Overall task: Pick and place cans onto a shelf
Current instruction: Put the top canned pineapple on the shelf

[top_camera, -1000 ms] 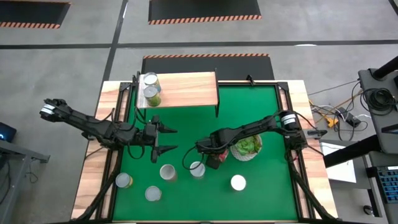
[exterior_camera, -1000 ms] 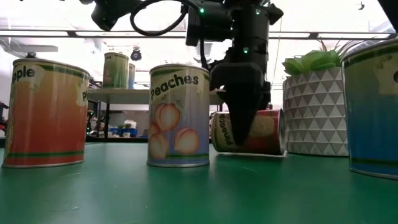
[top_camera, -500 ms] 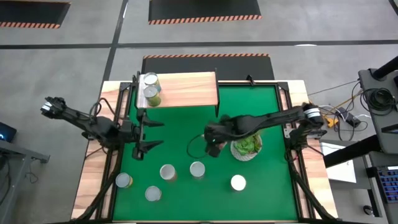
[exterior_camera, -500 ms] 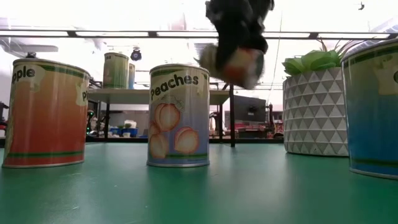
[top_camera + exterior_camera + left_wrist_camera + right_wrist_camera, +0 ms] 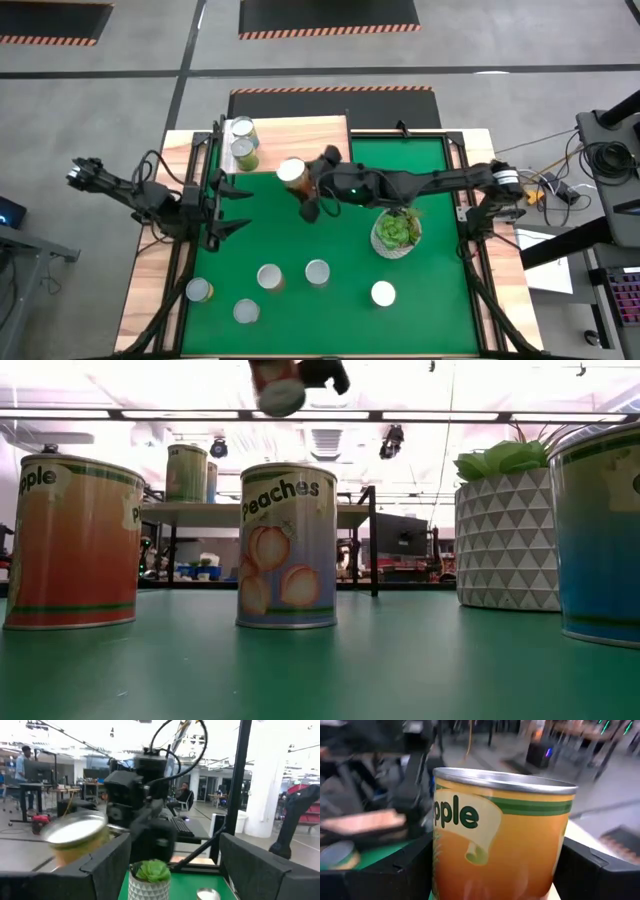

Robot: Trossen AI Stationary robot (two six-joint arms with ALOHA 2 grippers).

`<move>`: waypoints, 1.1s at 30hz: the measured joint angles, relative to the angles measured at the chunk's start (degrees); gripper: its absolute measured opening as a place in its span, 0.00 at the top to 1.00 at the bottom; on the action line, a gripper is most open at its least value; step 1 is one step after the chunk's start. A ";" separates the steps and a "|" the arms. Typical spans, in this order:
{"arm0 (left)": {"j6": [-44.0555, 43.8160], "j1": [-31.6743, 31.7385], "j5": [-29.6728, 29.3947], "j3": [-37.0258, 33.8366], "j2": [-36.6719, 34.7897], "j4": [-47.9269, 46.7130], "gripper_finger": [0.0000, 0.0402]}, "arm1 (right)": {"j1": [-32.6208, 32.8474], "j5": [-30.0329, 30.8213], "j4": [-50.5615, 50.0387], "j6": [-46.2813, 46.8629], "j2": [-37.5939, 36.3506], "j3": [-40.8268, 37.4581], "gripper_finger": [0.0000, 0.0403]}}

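My right gripper [image 5: 308, 188] is shut on an orange-labelled can [image 5: 291, 172] in the air near the shelf's near edge. The can also shows at the top of the low view [image 5: 277, 384]. The shelf [image 5: 300, 143], a light-wood board at the far side, bears two cans [image 5: 242, 142] standing at its left end. Several more cans stand on the green mat, among them one [image 5: 268, 277] and another [image 5: 317, 271]. My left gripper [image 5: 232, 205] is open and empty over the mat's left part. My right gripper pinches the can's side wall [image 5: 445, 865] between its two fingers [image 5: 395, 870], one on each side of the label. The fingers reach in from the table's right side. The can is lifted clear of mat and shelf, its silvery top up.
A white pot with a green plant [image 5: 397, 232] stands on the mat right of centre. More cans stand near the mat's front: [image 5: 200, 290], [image 5: 246, 312], [image 5: 383, 293]. In the low view a peaches can [image 5: 288, 545] and an orange can [image 5: 70, 540] stand close.
My right gripper has lifted the can, which lay on its side by the plant pot, clear of the mat. It has carried the can up and toward the shelf, turning it top up. My left gripper has drawn back toward the table's left edge.
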 joint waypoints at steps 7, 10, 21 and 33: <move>-0.29 -0.13 0.84 -1.54 -2.91 -0.67 0.29 | -5.65 -0.06 20.92 -5.71 10.31 -0.09 0.25; -0.30 -0.13 1.41 -1.69 -3.46 -1.05 0.29 | -7.89 0.02 26.08 -5.63 14.27 -0.13 0.25; 0.18 -0.13 1.43 -1.76 -3.79 -2.01 0.29 | -10.90 -0.11 31.04 -7.01 20.71 0.94 0.25; 0.43 -0.13 1.41 -1.76 -3.75 -1.97 0.29 | -12.70 -0.52 26.28 -5.78 20.71 0.70 0.19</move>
